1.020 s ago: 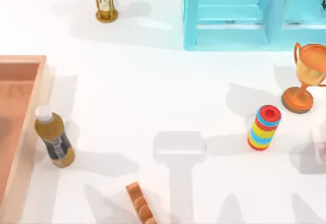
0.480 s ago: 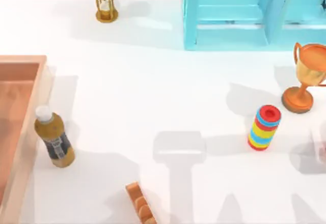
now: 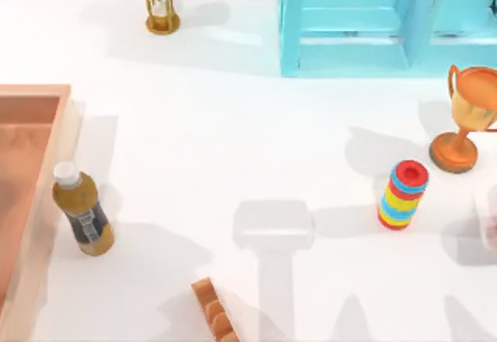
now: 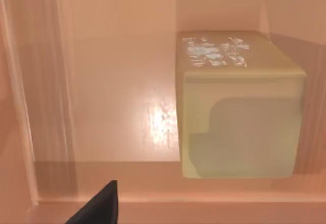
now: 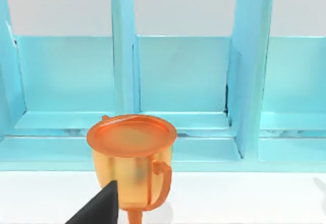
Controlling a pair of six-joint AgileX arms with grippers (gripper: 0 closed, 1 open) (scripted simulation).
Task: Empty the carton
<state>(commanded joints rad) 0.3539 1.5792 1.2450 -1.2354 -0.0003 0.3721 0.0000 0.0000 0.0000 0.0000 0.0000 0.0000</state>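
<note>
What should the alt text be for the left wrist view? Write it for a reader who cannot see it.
A pale tan cuboid block sits on the floor of the salmon-orange open-topped carton, close to one of its walls and looked down on from above. One dark fingertip of the left gripper shows at the picture's lower edge.

One carton (image 3: 31,163), one bottle (image 3: 82,211), one trophy (image 3: 467,116).

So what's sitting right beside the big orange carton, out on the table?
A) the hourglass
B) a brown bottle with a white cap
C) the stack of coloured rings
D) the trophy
B: the brown bottle stands just outside the carton wall at the table's left.
</note>
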